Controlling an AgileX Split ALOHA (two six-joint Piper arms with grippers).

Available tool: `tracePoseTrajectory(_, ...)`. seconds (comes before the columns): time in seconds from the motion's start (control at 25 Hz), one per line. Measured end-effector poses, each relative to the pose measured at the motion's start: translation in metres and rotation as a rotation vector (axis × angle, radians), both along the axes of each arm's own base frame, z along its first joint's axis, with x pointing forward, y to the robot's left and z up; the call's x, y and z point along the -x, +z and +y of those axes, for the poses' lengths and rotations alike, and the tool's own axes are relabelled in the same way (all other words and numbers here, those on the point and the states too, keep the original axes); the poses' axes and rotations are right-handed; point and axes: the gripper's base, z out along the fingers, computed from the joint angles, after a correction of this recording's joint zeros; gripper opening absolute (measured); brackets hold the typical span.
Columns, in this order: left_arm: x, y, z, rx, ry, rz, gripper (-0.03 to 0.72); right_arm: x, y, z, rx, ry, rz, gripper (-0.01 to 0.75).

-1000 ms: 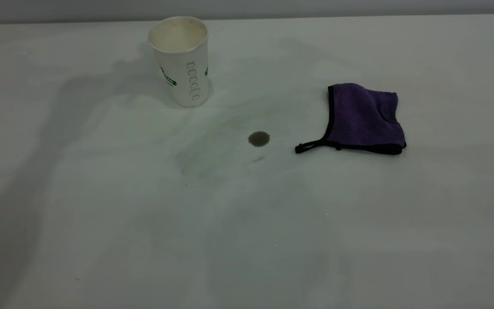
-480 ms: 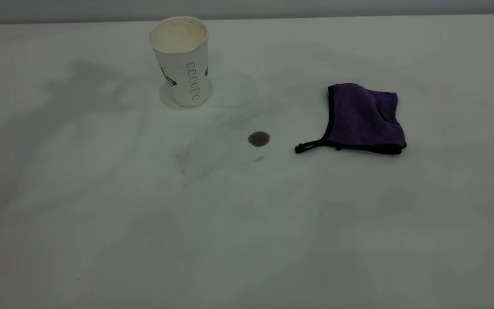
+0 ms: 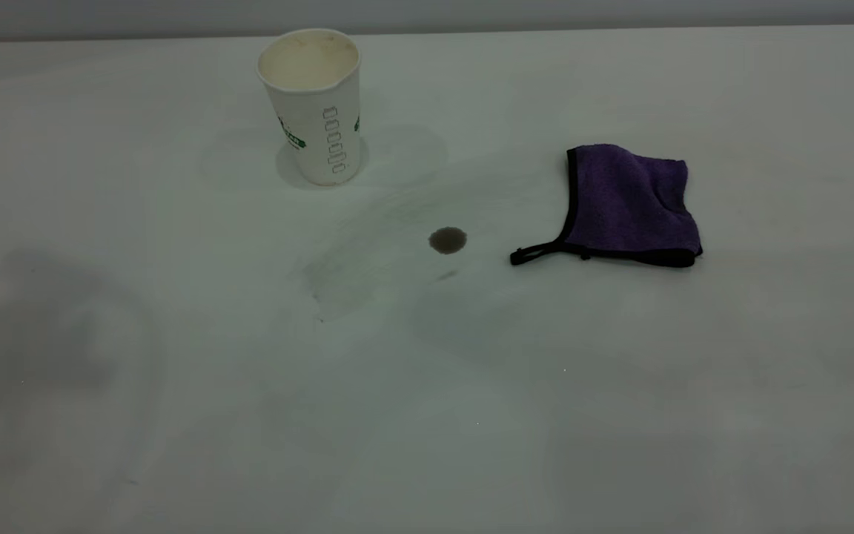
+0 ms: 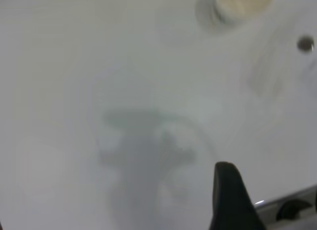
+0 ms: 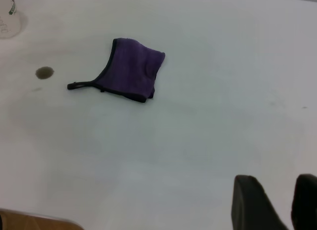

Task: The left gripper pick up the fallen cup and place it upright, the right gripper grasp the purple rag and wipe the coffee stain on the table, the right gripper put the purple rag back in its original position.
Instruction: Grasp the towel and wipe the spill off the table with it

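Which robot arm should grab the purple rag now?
The right one, probably. The purple rag lies on the table's right side, in the right wrist view, and the cup already stands upright.

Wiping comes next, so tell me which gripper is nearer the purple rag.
Right, probably. The right gripper faces the rag across bare table; the left gripper sees only cup and stain.

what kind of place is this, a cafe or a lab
Most likely a lab test bench, not a cafe: a bare white table staged with only an upright paper coffee cup, one small coffee stain and a purple rag, seen from robot wrist cameras.
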Motion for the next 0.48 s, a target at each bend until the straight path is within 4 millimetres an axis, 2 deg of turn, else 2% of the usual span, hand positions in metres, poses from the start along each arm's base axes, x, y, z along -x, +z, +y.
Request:
tracePoseTrajectory(0.08, 0.024, -0.009, 0.003, 0.003, 0.008, 0.019, 0.466, 0.0, 0.0, 0.0, 0.0, 0.0, 0.0, 0.238)
tracePoseTrajectory(0.32, 0.089, -0.068, 0.01, 0.029, 0.12, 0.16, 0.466, 0.0, 0.0, 0.0, 0.0, 0.0, 0.0, 0.238)
tracePoseTrajectory(0.48, 0.132, -0.1, 0.016, 0.032, 0.143, 0.176, 0.466, 0.0, 0.0, 0.0, 0.0, 0.0, 0.0, 0.238)
